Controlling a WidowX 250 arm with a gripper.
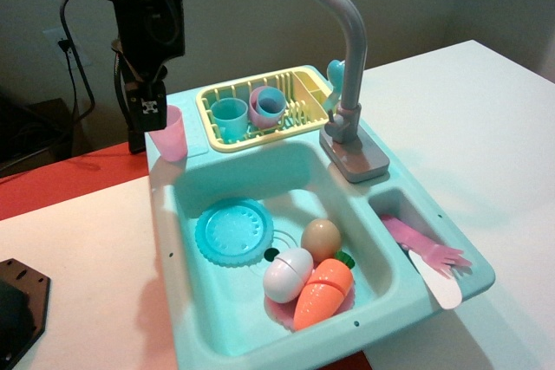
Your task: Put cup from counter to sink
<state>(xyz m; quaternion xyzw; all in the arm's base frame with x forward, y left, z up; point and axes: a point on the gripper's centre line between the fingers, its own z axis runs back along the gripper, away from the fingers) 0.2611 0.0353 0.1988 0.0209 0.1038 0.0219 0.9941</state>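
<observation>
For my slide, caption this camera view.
Tool at the pink cup on the counter, beside the sink.

The gripper (149,114) hangs over the counter's (195,143) far-left corner, the cup (171,133) touching its right side. Right of it sits the dish rack (260,110) with 3 cups; the sink (225,327) lies in front, below.

The gripper (154,110) hangs over the far-left corner of the counter (192,146), its black fingers against the rim of the pink cup (171,133), which stands upright there. Beside it along the far edge sits a yellow rack (227,138). The sink (381,266) holds a teal plate (233,231), an egg (321,238), a white toy vegetable and a carrot (323,293).
</observation>
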